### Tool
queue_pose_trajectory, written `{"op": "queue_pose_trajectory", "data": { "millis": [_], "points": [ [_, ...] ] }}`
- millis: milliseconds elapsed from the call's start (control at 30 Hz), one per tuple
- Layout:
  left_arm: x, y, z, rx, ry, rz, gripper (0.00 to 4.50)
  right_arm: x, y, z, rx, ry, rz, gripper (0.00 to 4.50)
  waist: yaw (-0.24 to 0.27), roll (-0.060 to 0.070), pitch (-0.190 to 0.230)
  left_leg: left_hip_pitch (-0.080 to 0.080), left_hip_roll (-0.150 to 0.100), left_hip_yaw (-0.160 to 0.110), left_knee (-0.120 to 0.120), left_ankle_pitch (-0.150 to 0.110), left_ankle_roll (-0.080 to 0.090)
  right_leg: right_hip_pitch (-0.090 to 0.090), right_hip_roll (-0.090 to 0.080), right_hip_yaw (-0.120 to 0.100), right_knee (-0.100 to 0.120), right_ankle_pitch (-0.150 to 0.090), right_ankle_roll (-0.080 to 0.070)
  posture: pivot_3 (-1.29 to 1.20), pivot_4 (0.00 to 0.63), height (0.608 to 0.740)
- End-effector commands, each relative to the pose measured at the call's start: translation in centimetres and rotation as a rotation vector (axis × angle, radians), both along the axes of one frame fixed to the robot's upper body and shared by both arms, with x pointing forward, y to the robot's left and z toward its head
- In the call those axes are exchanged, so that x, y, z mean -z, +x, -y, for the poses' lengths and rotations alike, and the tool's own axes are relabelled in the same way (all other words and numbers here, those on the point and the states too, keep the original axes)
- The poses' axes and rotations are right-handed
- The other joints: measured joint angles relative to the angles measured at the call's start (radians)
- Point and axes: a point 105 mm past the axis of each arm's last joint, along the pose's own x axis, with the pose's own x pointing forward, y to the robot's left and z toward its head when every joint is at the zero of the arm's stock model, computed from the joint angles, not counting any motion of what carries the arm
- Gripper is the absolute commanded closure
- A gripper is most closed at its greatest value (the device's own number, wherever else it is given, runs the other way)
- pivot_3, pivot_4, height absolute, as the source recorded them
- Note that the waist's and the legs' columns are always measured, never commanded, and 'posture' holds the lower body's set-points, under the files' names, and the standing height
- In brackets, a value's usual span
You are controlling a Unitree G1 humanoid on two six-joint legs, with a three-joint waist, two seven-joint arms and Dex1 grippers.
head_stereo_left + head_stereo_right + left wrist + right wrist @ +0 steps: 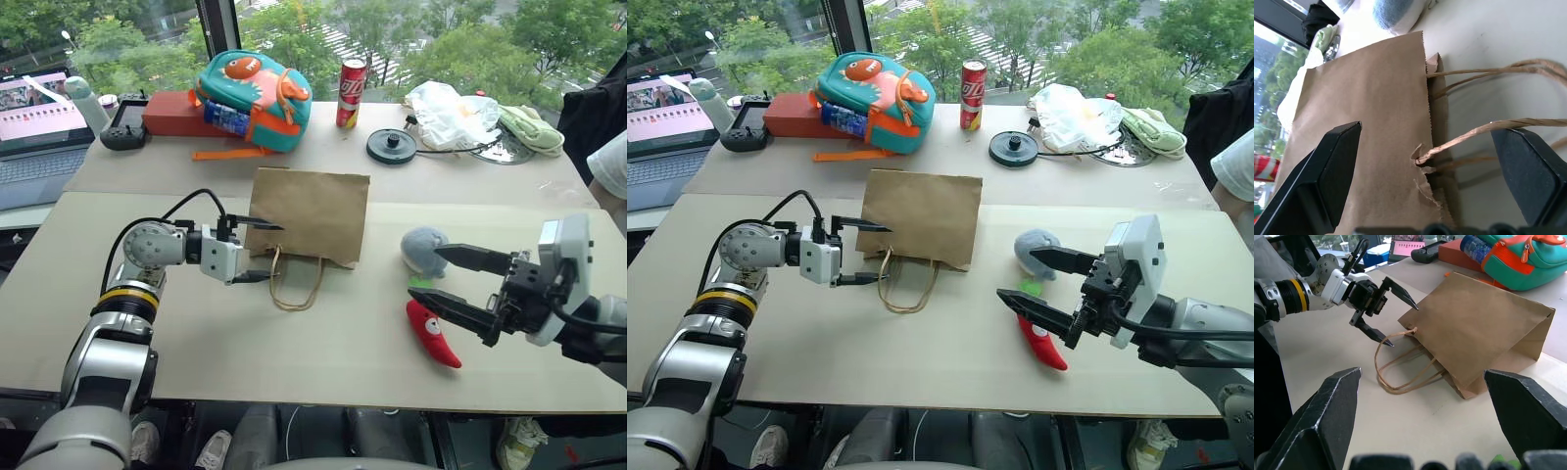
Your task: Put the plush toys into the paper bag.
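Left gripper [263,252] hovering wide open, empty, at mouth edge of bag [312,212] lying flat mid-table, handles [296,282] trailing toward robot. Grey toy [423,250] and chili [433,333] lying right of bag. Right gripper [433,276] gaping wide, empty, fingers bracketing toys.

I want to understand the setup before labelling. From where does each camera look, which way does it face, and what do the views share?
Left and right eye views: on the head, looking forward and down over the table; both arms show, the left gripper open at the paper bag, the right gripper open above the plush toys.
Left wrist view: along the left gripper's fingers, at the bag's mouth and handles.
Right wrist view: along the right gripper's fingers, toward the bag, the left gripper and the backpack.
Shared: every view shows the paper bag.
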Motion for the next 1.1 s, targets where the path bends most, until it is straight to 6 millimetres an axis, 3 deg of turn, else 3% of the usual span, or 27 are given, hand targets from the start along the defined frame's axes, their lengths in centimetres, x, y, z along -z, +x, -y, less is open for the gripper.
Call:
{"op": "queue_pose_trajectory", "data": {
  "millis": [33,133,167,367,400,533,867,1100],
  "points": [
    [-0.5,0.5,0.7,0.006,-0.008,0.053,0.00,-1.3,-0.5,-0.3,0.002,0.019,0.075,0.07,0.000,0.000,0.000,0.000,0.000,0.000,0.000,0.000,0.000,0.000,0.000,0.000,0.000,0.000,0.000,0.00,0.150,0.739],
    [-0.4,0.6,1.2,0.013,-0.022,0.055,0.00,-1.3,-0.5,-0.3,0.019,0.024,0.078,0.07,0.000,0.000,0.000,0.000,0.000,0.000,0.000,0.000,0.000,0.000,0.000,0.000,0.000,0.000,0.000,0.00,0.150,0.739],
    [-0.3,0.6,1.2,0.014,-0.016,0.052,0.53,-1.3,-0.6,-0.3,0.021,0.024,0.078,0.00,-0.001,0.000,0.000,0.000,0.000,0.000,0.000,0.000,0.000,0.000,0.000,0.000,0.000,0.000,0.000,0.00,0.150,0.739],
    [0.0,0.6,0.9,0.007,-0.005,0.032,2.64,-1.2,-0.5,-0.3,0.033,0.030,0.077,0.00,-0.003,0.000,0.000,0.001,0.000,0.000,0.000,0.000,0.000,0.000,0.000,0.000,0.001,0.000,0.000,0.00,0.150,0.739],
    [0.0,0.6,0.8,0.006,-0.004,0.031,2.74,-1.2,-0.5,-0.3,0.034,0.031,0.078,0.00,-0.002,0.000,0.000,0.001,0.000,0.000,0.000,0.000,0.000,0.000,0.000,0.000,0.001,0.000,0.000,0.00,0.150,0.739],
    [0.1,0.6,0.7,0.001,-0.008,0.021,4.33,-1.2,-0.4,-0.5,0.035,0.034,0.077,0.00,-0.002,0.000,0.000,0.001,0.000,0.000,0.000,0.000,0.000,0.000,0.000,0.000,0.001,0.000,0.000,0.00,0.150,0.739],
    [-0.4,0.8,0.9,-0.013,-0.055,0.013,4.46,-1.0,0.1,-0.6,0.041,0.036,0.077,0.00,-0.002,0.000,0.000,0.001,0.000,-0.001,0.000,0.000,0.000,0.000,0.000,0.000,0.001,0.000,0.000,0.00,0.150,0.739],
    [-3.8,1.6,1.3,-0.044,-0.178,-0.077,4.46,-0.5,0.8,-0.2,0.067,0.002,0.066,0.00,-0.003,0.000,0.000,0.000,0.000,-0.001,0.000,0.000,0.000,0.000,0.000,0.000,0.001,0.000,0.000,0.00,0.150,0.739]
  ]
}}
